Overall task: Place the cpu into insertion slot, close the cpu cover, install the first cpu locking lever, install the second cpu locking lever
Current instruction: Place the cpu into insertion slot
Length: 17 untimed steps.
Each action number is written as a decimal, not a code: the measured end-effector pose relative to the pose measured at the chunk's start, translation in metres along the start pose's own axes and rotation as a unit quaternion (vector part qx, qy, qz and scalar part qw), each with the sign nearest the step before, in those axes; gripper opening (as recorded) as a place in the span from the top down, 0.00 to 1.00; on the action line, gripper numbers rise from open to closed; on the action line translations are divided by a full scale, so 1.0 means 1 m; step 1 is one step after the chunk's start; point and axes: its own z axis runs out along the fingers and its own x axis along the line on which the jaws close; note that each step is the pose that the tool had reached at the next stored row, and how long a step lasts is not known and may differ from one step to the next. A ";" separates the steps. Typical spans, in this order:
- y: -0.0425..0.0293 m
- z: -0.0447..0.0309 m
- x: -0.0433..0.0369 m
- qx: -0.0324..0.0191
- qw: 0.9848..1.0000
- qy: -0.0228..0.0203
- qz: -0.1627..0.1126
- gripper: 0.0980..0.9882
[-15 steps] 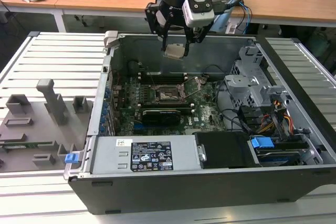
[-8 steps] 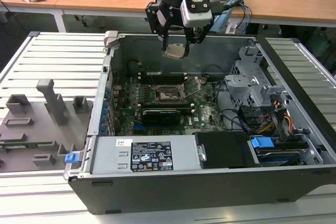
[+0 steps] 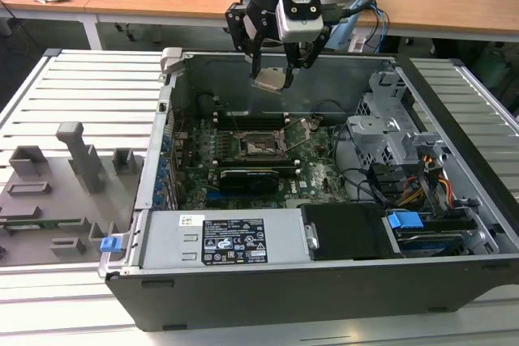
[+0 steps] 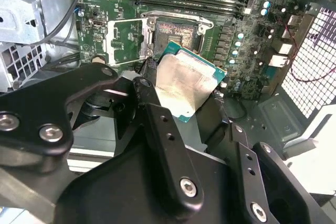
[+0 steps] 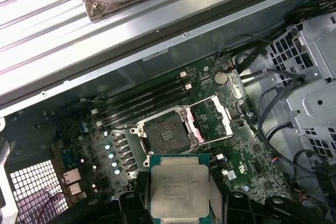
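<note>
My gripper (image 3: 272,74) hangs high over the back of the open computer case, shut on the cpu (image 3: 269,79). The cpu is a small square chip with a pale silvery top and a green rim; it sits tilted between the black fingers (image 4: 152,103) in both wrist views (image 5: 178,190). Well below it, the insertion slot (image 3: 258,147) lies uncovered on the green board, its dark pin field (image 5: 167,132) bare. The cpu cover (image 5: 214,118), a silvery frame plate, is raised open at an angle beside the slot (image 4: 126,39).
A long black expansion card (image 3: 255,174) lies just in front of the slot and memory sticks (image 5: 142,100) behind it. A metal drive cage (image 3: 389,131) with cables fills the exterior view's right. A power supply (image 3: 231,239) sits at the front. A grey fixture tray (image 3: 57,192) lies outside the case.
</note>
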 end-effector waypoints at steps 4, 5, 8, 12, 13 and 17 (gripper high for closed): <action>-0.0001 0.0006 0.0000 0.000 1.000 -0.001 0.015 0.50; -0.0001 0.0007 0.0000 0.000 1.000 -0.002 0.017 0.50; -0.0001 0.0009 0.0000 -0.001 1.000 -0.002 0.027 0.50; -0.0002 0.0015 0.0000 -0.001 0.999 -0.004 0.042 0.50; -0.0002 0.0021 0.0000 -0.001 0.999 -0.005 0.053 0.50; -0.0004 0.0040 -0.0001 -0.001 0.996 -0.008 0.086 0.50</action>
